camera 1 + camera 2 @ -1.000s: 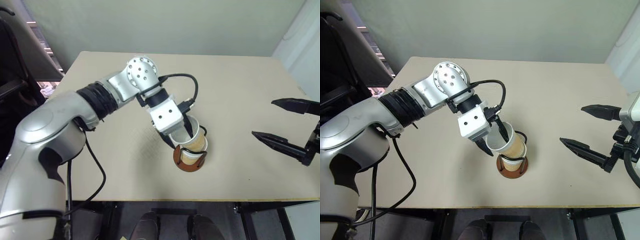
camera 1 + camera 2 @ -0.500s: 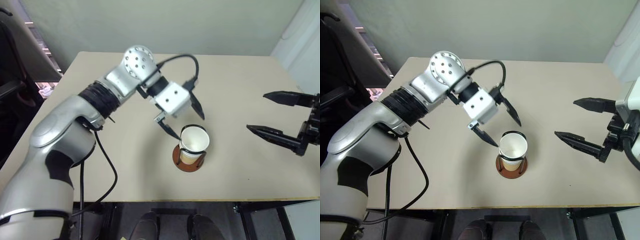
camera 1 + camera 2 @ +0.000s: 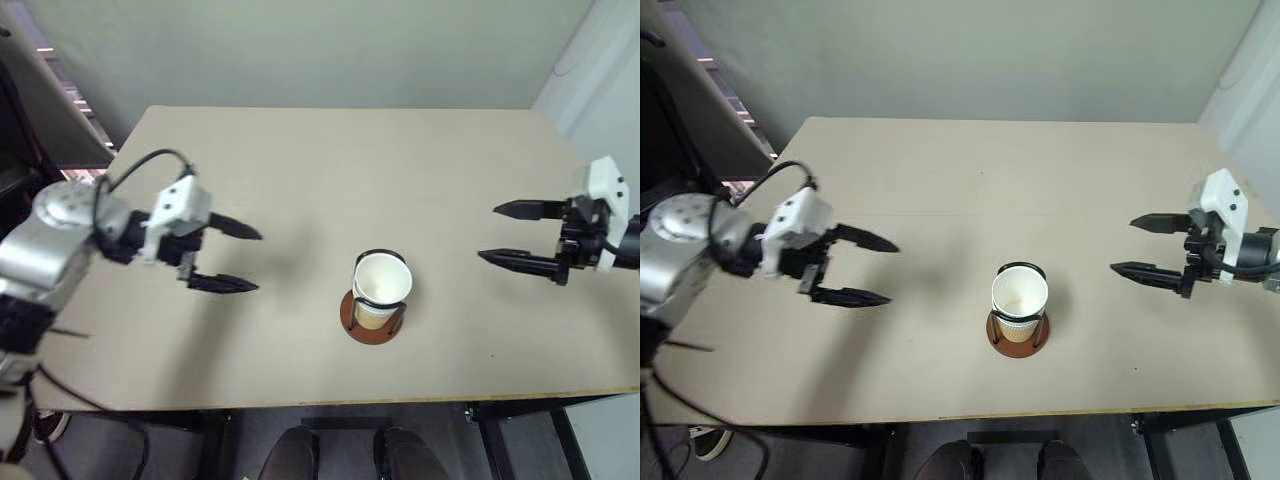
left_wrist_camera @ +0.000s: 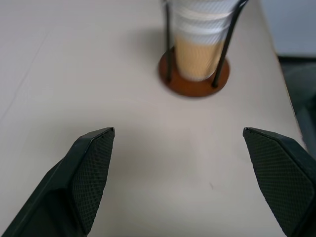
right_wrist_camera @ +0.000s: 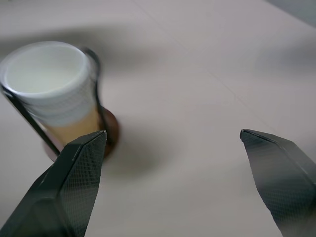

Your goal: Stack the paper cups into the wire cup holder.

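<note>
Wire cup holder (image 3: 377, 318) stands near the front edge of the table (image 3: 330, 160), roughly midway along it. Paper cups (image 3: 382, 285) sit nested inside it, white rims stacked; the left wrist view shows several rolled rims one above another over a tan wall.

Left gripper (image 3: 235, 258) hangs well to the left of the holder, fingers spread wide, nothing between them. Right gripper (image 3: 508, 234) hangs well to the right of the holder, fingers likewise wide apart and empty. Both point in toward the holder.

Judgement: no loose cup shows on the table, so stacking looks finished and the step in hand is clearing away. To do it well:
- keep both sets of fingers parted and level, well off the wire loops
- draw each arm out sideways from the holder, not across it
- avoid brushing the top rim; the stack sits slightly proud of the wire and would tip easily

Hard to make out:
- exact cup count; the rims blur together in the left wrist view and the head views show just the top cup's mouth
- whether the lowest cup rests flat on the reddish-brown base (image 4: 194, 85)
- top of the stack is cut off in the left wrist view
- the holder's base is partly hidden behind a right fingertip (image 5: 74, 177) in the right wrist view
</note>
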